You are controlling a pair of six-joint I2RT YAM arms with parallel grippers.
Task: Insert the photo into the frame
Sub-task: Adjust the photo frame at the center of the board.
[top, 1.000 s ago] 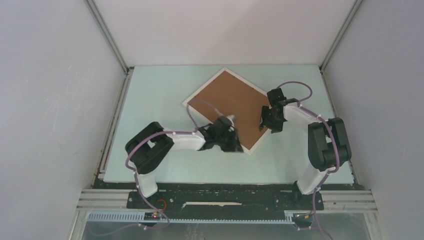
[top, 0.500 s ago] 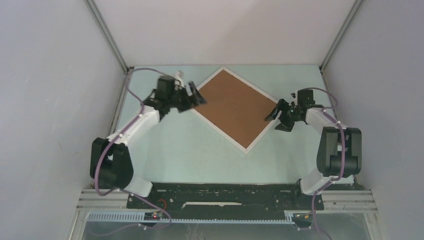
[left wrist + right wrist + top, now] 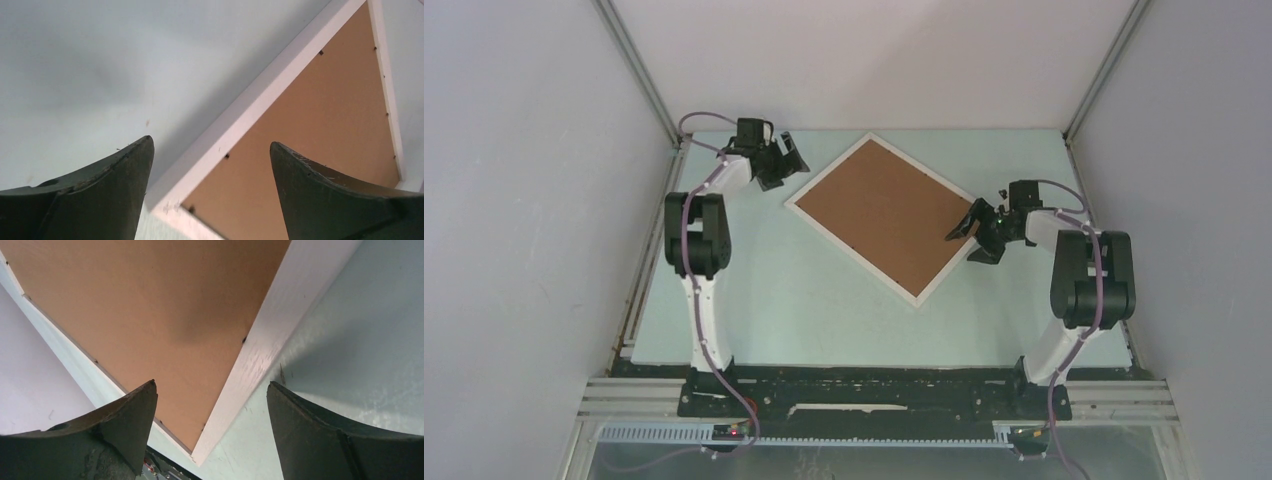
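The frame (image 3: pixel 852 254) lies flat on the pale green table, turned like a diamond, its white rim around a brown backing board (image 3: pixel 884 215). The photo is hidden. My left gripper (image 3: pixel 786 165) is open at the frame's far left corner; in the left wrist view that corner of the frame (image 3: pixel 260 100) lies between the spread fingers of the left gripper (image 3: pixel 210 150). My right gripper (image 3: pixel 969 240) is open at the right corner. In the right wrist view the right gripper (image 3: pixel 211 387) straddles the frame's rim (image 3: pixel 280 335), touching nothing.
Grey enclosure walls stand close on the left, right and back. The left arm stretches along the left wall (image 3: pixel 624 200). The arm bases sit on a black rail (image 3: pixel 874 395) at the near edge. Small dark tabs line the backing board (image 3: pixel 320 130).
The left arm swung from the frame's near corner up to its far left corner. The right gripper stayed at the right corner. Both jaws opened wide.
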